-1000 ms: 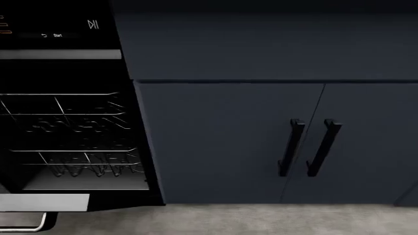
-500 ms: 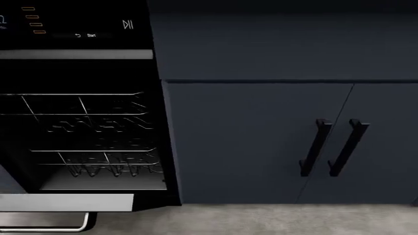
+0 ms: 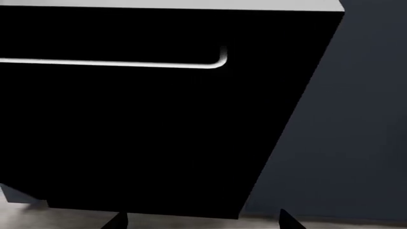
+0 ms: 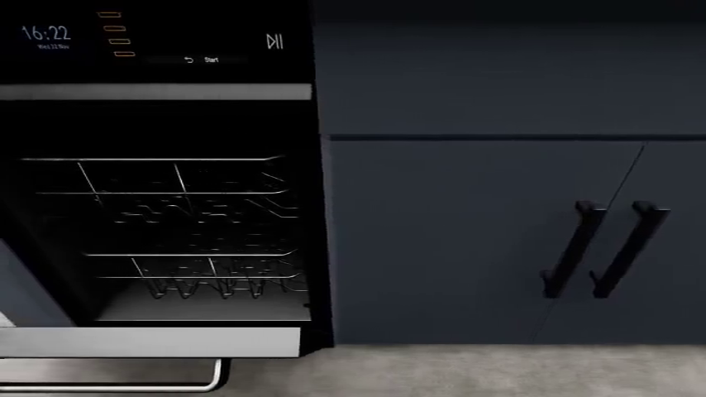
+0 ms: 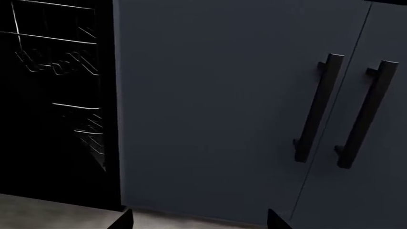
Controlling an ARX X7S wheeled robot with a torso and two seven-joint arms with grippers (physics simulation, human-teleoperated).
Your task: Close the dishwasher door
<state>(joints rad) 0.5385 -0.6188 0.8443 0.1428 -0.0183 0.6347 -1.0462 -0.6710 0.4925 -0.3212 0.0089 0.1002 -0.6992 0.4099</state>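
The dishwasher door (image 4: 144, 341) hangs open and lowered at the head view's lower left. Its pale grey edge faces me, and its slim handle bar (image 4: 165, 387) lies just below. In the left wrist view its glossy black outer face (image 3: 159, 133) fills most of the frame, with the handle bar (image 3: 127, 63) across it. My left gripper (image 3: 202, 224) is open, short of the panel, with nothing between its fingertips (image 3: 117, 222). My right gripper (image 5: 199, 223) is open too, facing the navy cabinet beside the dishwasher. Neither gripper shows in the head view.
Wire racks (image 4: 188, 198) fill the open dishwasher cavity below a lit control panel (image 4: 155, 41). To its right stand navy cabinet doors (image 4: 464, 240) with two vertical black handles (image 4: 574, 248), also handles (image 5: 318, 109) in the right wrist view. Grey floor (image 4: 497, 372) runs along the bottom.
In the head view everything has slid to the right, so more of the dishwasher and its door edge and handle shows. The door itself stays lowered.
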